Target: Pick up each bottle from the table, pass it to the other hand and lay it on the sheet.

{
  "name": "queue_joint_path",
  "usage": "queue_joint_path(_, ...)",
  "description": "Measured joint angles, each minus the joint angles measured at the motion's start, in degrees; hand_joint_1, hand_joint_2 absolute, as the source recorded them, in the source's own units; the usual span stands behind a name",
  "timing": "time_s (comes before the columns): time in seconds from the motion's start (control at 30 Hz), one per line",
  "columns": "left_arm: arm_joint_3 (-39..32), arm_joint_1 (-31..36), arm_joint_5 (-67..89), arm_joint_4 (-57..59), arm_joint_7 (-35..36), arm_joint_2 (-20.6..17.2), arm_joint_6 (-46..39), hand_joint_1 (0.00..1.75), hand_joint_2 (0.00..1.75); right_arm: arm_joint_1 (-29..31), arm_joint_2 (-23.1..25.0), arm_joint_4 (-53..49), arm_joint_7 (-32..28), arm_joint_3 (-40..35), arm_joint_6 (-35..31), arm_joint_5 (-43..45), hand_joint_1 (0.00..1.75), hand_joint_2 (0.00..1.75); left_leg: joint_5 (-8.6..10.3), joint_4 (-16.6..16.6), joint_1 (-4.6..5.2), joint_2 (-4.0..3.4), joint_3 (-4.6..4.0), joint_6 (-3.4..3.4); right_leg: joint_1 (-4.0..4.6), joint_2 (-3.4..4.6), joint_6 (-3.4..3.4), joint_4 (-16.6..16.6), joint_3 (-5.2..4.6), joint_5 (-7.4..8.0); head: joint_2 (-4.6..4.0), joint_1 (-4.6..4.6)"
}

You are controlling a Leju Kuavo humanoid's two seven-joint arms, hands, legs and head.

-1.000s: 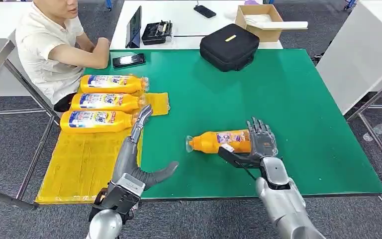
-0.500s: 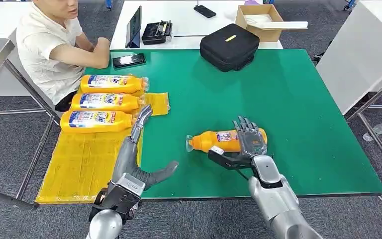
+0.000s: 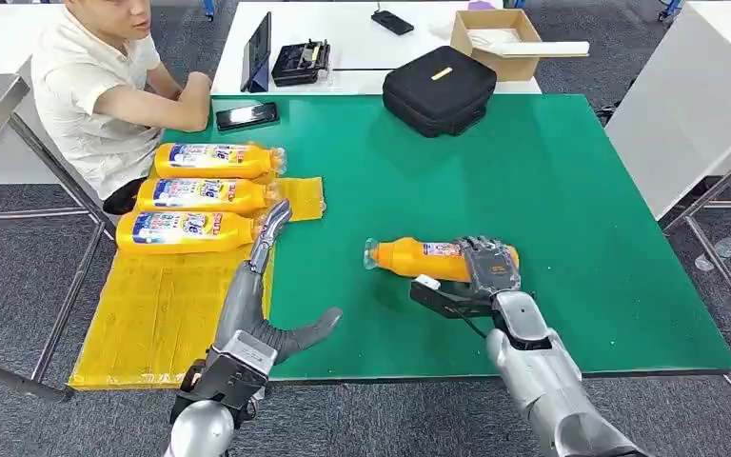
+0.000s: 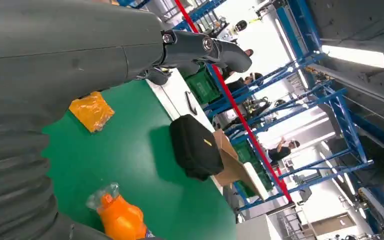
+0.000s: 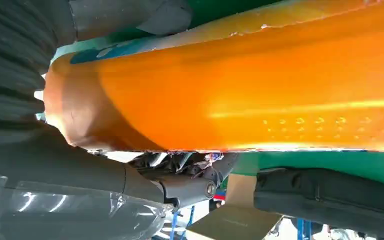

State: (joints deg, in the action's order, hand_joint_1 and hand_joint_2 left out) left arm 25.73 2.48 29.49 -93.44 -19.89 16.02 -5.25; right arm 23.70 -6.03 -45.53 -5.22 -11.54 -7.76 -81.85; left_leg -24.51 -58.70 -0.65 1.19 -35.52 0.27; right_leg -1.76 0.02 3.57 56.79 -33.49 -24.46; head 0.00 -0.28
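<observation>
Bottle-laying surfaces come first by size: the green table [image 3: 552,190] spreads across the head view, and the yellow sheet [image 3: 152,314] lies over its near left corner and hangs past the edge; a person in a pale shirt [image 3: 86,86] sits at the far left corner with a forearm resting on the green top. A black case [image 3: 438,89] sits at the far edge of the table, with a cardboard box [image 3: 497,40] on the white surface behind it and a dark phone [image 3: 246,115] near the person's arm. Three orange bottles lie side by side on the far end of the sheet, caps toward the table's middle: the farthest bottle [image 3: 211,160], the middle bottle [image 3: 200,194] and the nearest bottle [image 3: 183,231]. The fourth bottle [image 3: 428,259] is held on its side just off the green, right of centre, cap pointing toward the sheet (the right wrist view shows its orange body close up); the right hand [image 3: 481,276] is on its base end, fingers over the top and thumb at the near side, closed around it. The left hand [image 3: 262,286] hovers over the seam between sheet and green, fingers stretched toward the nearest bottle, thumb spread wide, holding nothing.
</observation>
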Motion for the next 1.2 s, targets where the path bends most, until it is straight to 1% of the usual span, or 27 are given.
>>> queue_joint_path(0.23, 0.0, 0.0, 0.0, 0.0, -0.3, 0.0, 0.0, 0.0, 1.75, 1.9, -1.9, 3.9, -0.1, -0.1, -0.9, 1.1, 1.75, 1.75, -0.01, 0.0, 0.0, 0.01, 0.2, 0.01, -0.02, 0.0, 0.0, 0.0, 0.24, 0.0, 0.0, 0.0)
queue_joint_path(0.3, 0.0, 0.0, 0.0, 0.0, -0.3, 0.0, 0.0, 0.0, 1.75, 2.0, -2.1, 4.6, -1.0, -0.1, -1.9, 1.8, 1.75, 1.75, -0.01, 0.0, 0.0, 0.01, 0.23, 0.02, -0.02, 0.0, 0.0, 0.0, 0.27, 0.0, 0.0, 0.02)
queue_joint_path(0.43, 0.0, 0.0, -0.6, 0.0, -0.6, 0.0, -0.1, 0.0, 1.75, 1.4, -2.3, 4.7, -4.6, 0.0, -3.4, 5.0, 1.75, 1.75, -0.01, 0.0, 0.0, 0.01, 0.25, 0.02, -0.01, 0.0, 0.01, 0.0, 0.31, 0.01, 0.0, 0.02)
queue_joint_path(0.47, 0.0, 0.0, -1.5, 0.1, -0.5, 0.0, 0.0, 0.0, 0.0, 0.8, -2.2, 3.9, -5.8, 0.2, -3.2, 6.6, 1.75, 1.75, -0.01, 0.0, 0.0, 0.0, 0.25, 0.02, 0.0, 0.0, 0.01, 0.0, 0.32, 0.01, 0.0, 0.02)
queue_joint_path(0.57, -0.3, 0.0, -5.9, 0.5, 2.1, 0.0, 1.6, 0.0, 0.0, -1.6, -2.0, -0.8, -8.6, 0.4, -0.9, 12.8, 1.75, 1.75, -0.01, 0.0, -0.01, -0.01, 0.25, 0.01, 0.02, 0.02, 0.01, 0.0, 0.31, 0.01, 0.0, 0.02)
queue_joint_path(0.63, -0.5, 0.0, -11.4, 1.7, 4.6, 0.0, 3.2, 0.0, 0.0, -4.1, -1.6, -6.6, -10.6, 0.8, 2.2, 19.5, 1.75, 1.75, -0.03, 0.0, -0.01, -0.03, 0.24, 0.01, 0.02, 0.03, 0.01, 0.0, 0.26, 0.01, 0.0, 0.0)
queue_joint_path(0.7, -0.7, 0.0, -13.6, 2.6, 5.2, 0.1, 3.5, 0.0, 0.0, -6.6, -1.0, -11.8, -10.9, 0.8, 3.6, 22.7, 1.75, 1.75, -0.03, 0.0, -0.01, -0.04, 0.2, 0.0, 0.03, 0.04, 0.01, 0.0, 0.2, 0.01, 0.0, 0.02)
queue_joint_path(0.8, -1.2, -0.2, -14.3, 3.4, 5.3, 0.2, 3.4, 0.0, 0.0, -9.4, -0.2, -17.0, -10.9, 0.8, 4.5, 23.8, 1.75, 1.75, -0.01, 0.0, -0.02, 0.0, 0.08, 0.0, 0.03, 0.01, 0.01, 0.0, 0.13, 0.0, 0.0, 0.0)
queue_joint_path(0.9, -1.6, -0.2, -14.4, 3.8, 5.4, 0.2, 3.4, 0.0, 0.0, -10.6, 0.0, -20.2, -10.9, 0.8, 4.9, 24.1, 1.75, 1.75, -0.01, 0.0, -0.02, -0.02, 0.05, 0.01, 0.0, 0.03, 0.01, 0.0, 0.11, 0.0, 0.0, 0.02)
queue_joint_path(1.13, -1.9, -0.2, -14.4, 4.4, 5.4, 0.2, 3.4, 0.0, 0.0, -11.9, 0.2, -23.4, -10.9, 0.8, 4.9, 24.3, 1.75, 1.75, -0.01, 0.0, 0.01, -0.01, 0.02, 0.01, -0.07, 0.02, 0.02, 0.0, 0.09, 0.0, 0.0, 0.02)
queue_joint_path(1.17, -1.9, -0.2, -14.4, 4.5, 5.4, 0.2, 3.4, 0.0, 1.75, -12.0, 0.2, -23.6, -10.9, 0.8, 4.9, 24.3, 1.75, 1.75, -0.01, 0.0, 0.02, -0.01, 0.02, 0.01, -0.06, 0.02, 0.02, 0.0, 0.09, 0.0, 0.0, 0.0)
queue_joint_path(1.2, -1.9, -0.2, -14.4, 4.5, 5.4, 0.2, 3.4, 0.0, 1.75, -12.1, 0.2, -23.8, -10.9, 0.8, 4.9, 24.3, 1.75, 1.75, -0.01, 0.0, 0.02, -0.01, 0.02, 0.01, -0.06, 0.02, 0.02, 0.0, 0.07, 0.0, 0.0, 0.02)
